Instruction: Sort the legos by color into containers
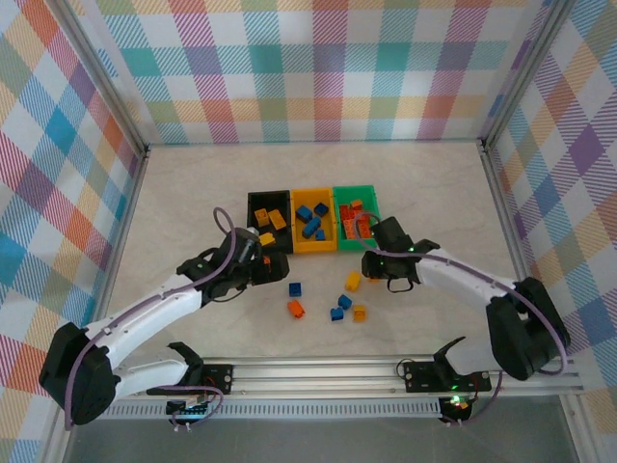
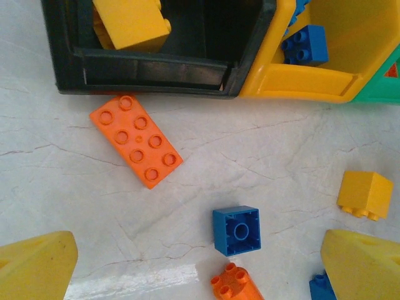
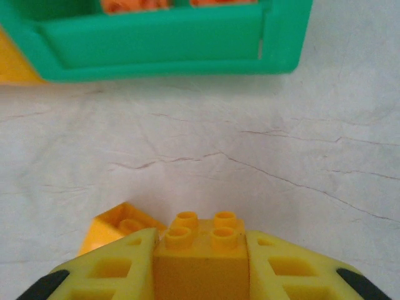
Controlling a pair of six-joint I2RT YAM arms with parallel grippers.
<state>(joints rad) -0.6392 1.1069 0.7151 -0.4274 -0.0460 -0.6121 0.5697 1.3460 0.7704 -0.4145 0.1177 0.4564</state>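
Soft, even light from above, faint shadows. A pale glare streak crosses the table [image 2: 281, 162]. My right fingers [image 3: 294, 269] and their yellow brick [image 3: 200, 256] look blurred.

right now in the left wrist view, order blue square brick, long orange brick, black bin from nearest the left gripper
1. blue square brick, just ahead of the left gripper, near centre
2. long orange brick, farther up, to the left
3. black bin, top left, farthest
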